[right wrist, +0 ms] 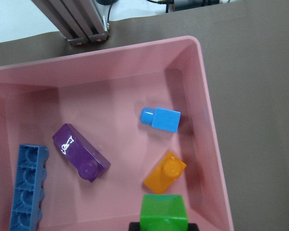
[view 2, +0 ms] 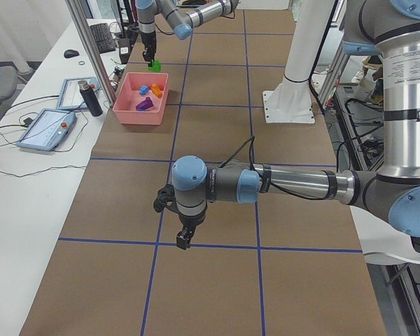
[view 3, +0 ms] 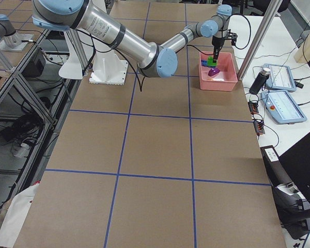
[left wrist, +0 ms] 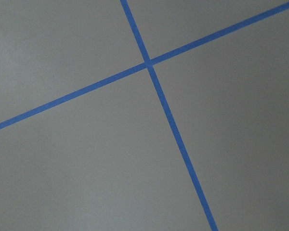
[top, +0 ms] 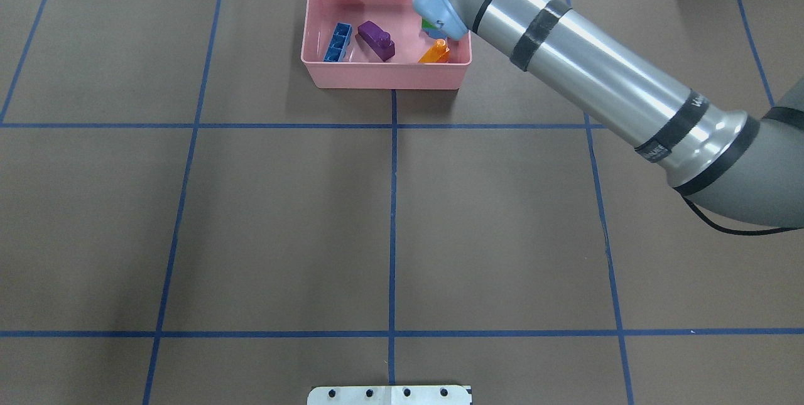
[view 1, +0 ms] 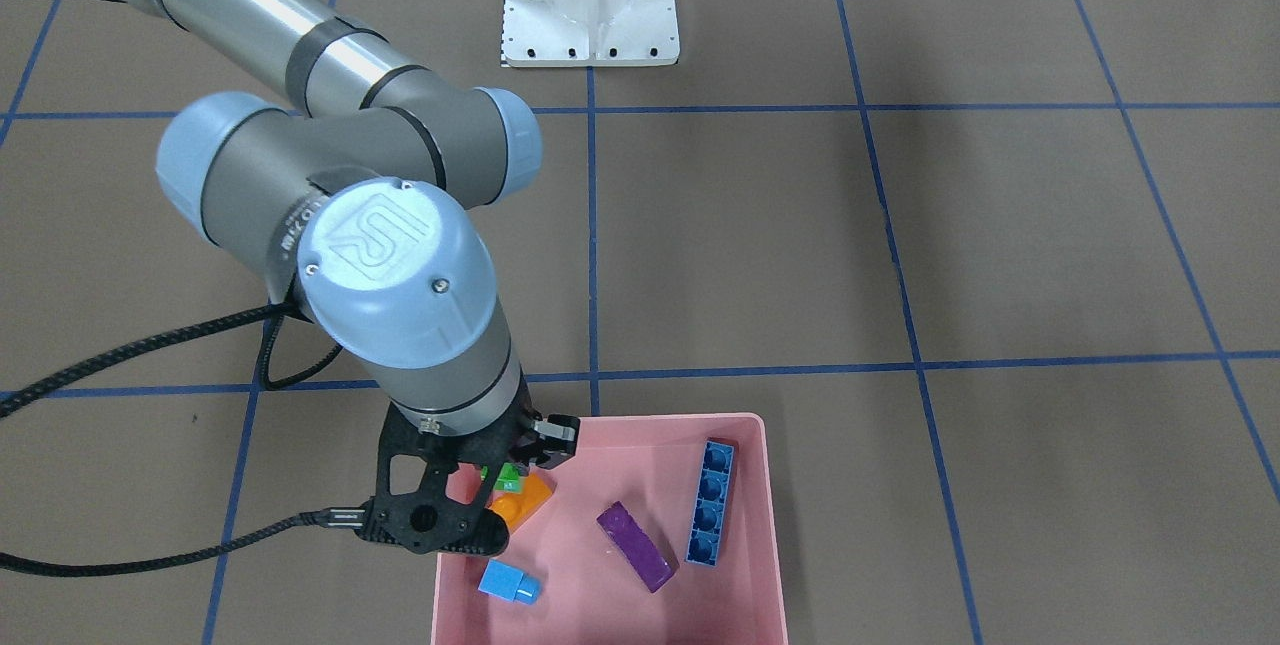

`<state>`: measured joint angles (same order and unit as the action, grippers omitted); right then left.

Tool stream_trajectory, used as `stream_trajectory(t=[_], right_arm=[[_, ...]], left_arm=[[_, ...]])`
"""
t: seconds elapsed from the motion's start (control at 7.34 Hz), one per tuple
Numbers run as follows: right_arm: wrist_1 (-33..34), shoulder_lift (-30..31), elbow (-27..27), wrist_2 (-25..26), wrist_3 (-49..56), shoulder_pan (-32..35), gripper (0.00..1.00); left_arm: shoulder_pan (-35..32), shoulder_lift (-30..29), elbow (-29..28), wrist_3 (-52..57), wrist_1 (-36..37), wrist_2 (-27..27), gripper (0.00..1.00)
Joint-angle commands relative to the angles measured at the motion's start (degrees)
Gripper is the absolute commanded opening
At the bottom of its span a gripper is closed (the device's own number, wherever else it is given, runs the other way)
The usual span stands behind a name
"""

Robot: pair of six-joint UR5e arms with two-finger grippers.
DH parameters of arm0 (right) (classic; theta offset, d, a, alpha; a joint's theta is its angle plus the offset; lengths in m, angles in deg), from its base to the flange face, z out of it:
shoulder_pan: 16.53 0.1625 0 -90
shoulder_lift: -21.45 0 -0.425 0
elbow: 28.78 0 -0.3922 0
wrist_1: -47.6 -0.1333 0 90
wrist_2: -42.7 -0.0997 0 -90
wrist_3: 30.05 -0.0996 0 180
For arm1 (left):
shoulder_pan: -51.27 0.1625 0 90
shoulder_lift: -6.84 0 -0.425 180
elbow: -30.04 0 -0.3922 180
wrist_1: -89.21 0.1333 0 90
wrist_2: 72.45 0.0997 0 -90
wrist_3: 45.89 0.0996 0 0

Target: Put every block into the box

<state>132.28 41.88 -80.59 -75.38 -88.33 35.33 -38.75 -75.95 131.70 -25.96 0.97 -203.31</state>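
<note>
The right end effector (view 1: 508, 487) pinches the green block (right wrist: 163, 211) just above the pink box (right wrist: 208, 120) — four other blocks (right wrist: 81, 151) lie inside it. Dropped from here, it could strike the orange block (right wrist: 164, 172) and bounce over the box wall.

The right arm (view 1: 250, 15) is made up of polished silver tubes banded in black and dark grey joint housings. The joints are closed by pale blue round caps (view 1: 385, 235); the cap toward 9 o'clock in the front-facing view is embossed with a logo and fixed by small screws. Black braided cables (view 1: 310, 519) are led off at 8 o'clock. The left arm (view 2: 294, 183) is finished alike.
</note>
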Motion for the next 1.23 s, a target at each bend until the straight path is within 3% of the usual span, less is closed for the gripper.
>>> stream_trajectory(t=[0.0, 0.41, 0.68, 0.82, 0.95, 1.09], right_arm=[[-5.84, -4.16, 9.70, 7.49, 13.01, -3.51, 0.00], [-5.84, -4.35, 10.15, 7.60, 30.56, -4.75, 0.00], [-6.10, -4.79, 10.15, 7.33, 26.32, -5.36, 0.00], [-6.19, -4.79, 10.15, 7.07, 23.68, -5.37, 0.24], [-6.19, -4.87, 10.15, 6.98, 18.25, -5.63, 0.75], [-6.19, -5.05, 10.15, 6.98, 15.94, -5.72, 0.98]], left_arm=[[0.10, 0.00, -0.24, -0.07, 0.00, 0.00, 1.00], [0.10, 0.00, -0.33, -0.07, 0.00, 0.00, 1.00], [0.10, 0.00, -0.24, -0.16, 0.00, 0.00, 1.00], [0.10, 0.00, -0.41, -0.16, 0.00, 0.00, 1.00], [0.10, 0.00, -0.59, -0.16, 0.00, -0.09, 1.00], [0.10, 0.00, -0.68, -0.07, 0.00, -0.01, 1.00]])
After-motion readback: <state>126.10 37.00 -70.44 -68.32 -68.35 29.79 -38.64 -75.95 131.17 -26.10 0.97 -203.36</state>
